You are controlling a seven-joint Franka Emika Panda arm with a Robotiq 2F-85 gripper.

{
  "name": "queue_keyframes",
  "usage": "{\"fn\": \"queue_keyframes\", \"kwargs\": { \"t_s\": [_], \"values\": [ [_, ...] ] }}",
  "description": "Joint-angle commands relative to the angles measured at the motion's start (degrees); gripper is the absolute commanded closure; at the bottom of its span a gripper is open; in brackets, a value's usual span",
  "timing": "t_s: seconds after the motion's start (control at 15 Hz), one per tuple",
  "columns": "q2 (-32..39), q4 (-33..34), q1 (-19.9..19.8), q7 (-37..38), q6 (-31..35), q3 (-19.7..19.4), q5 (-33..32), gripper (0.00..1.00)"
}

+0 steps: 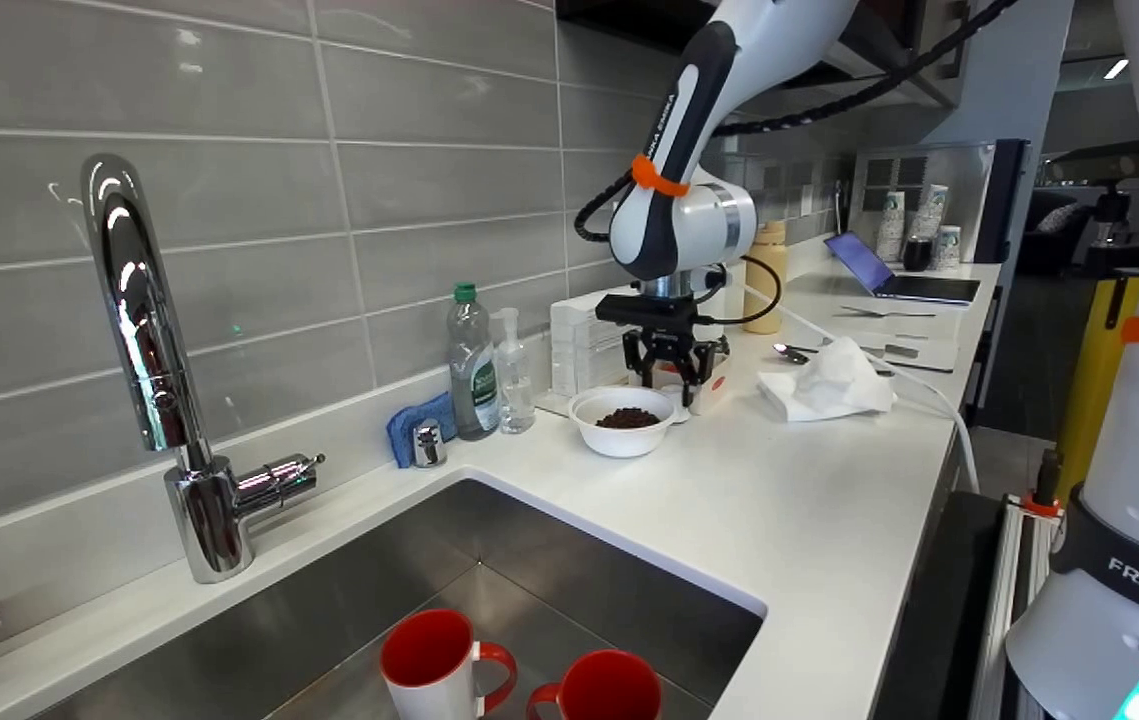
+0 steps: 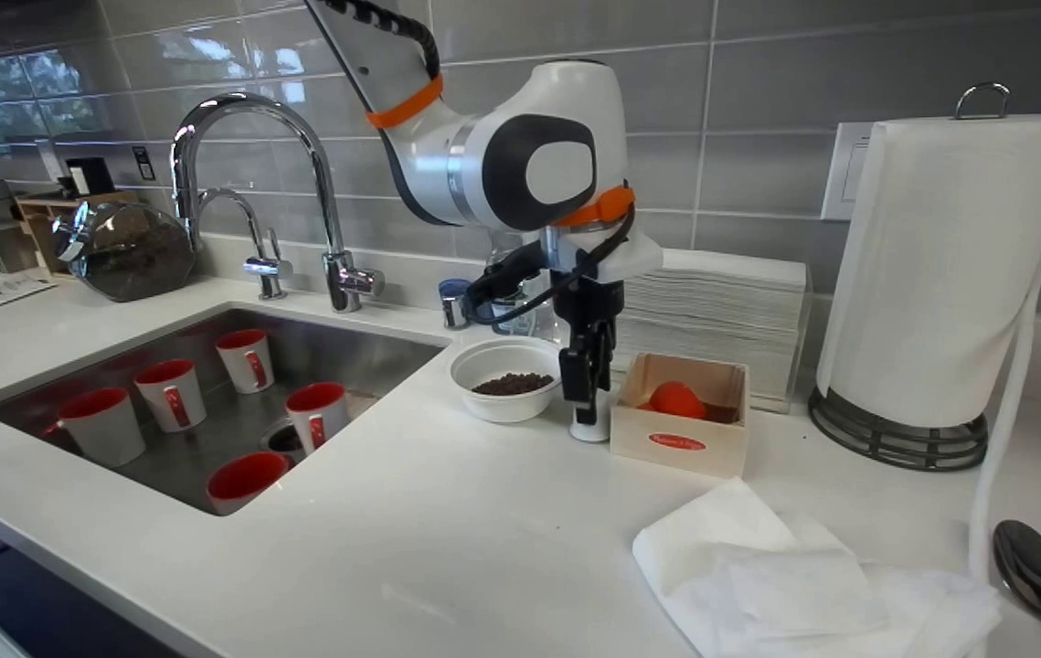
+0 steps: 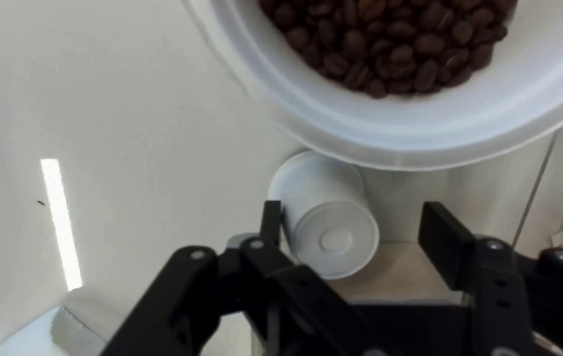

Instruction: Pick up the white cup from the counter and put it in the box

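Observation:
The white cup (image 3: 335, 240) stands upside down on the counter, between the bowl and the box. It also shows low beside the box in an exterior view (image 2: 589, 429). My gripper (image 3: 353, 217) is open, with one finger on each side of the cup. The left finger in the wrist view is against or very near the cup's side; a wide gap separates the right finger from it. In both exterior views the gripper (image 1: 669, 388) (image 2: 586, 411) points down at the cup. The small wooden box (image 2: 677, 450) is right beside the cup and holds a red-orange ball (image 2: 676, 399).
A white bowl (image 2: 505, 408) of coffee beans stands close against the cup's other side. Behind are stacked paper towels (image 2: 712, 311) and soap bottles (image 1: 472, 370). A towel roll (image 2: 950, 274), crumpled paper (image 2: 785, 585) and a sink (image 1: 569, 530) with several red-white mugs are nearby.

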Motion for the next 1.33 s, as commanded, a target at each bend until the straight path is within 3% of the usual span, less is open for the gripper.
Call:
{"fn": "queue_keyframes", "kwargs": {
  "t_s": [0.0,0.2,0.27,0.67,0.93,1.27],
  "values": [
    [1.48,1.54,1.43,0.65,0.67,-1.24,-0.45,0.61],
    [1.25,1.73,1.57,0.41,0.33,-1.63,-0.37,0.88],
    [0.80,1.78,1.48,0.25,-0.24,-1.69,-0.19,0.91],
    [-4.07,0.53,5.92,5.55,-2.88,-5.53,-6.02,0.91],
    [-8.23,0.17,5.79,5.99,-4.58,-4.14,-6.58,0.91],
    [-7.98,2.08,3.26,9.79,-2.57,-5.61,-9.86,0.91]
  ]
}}
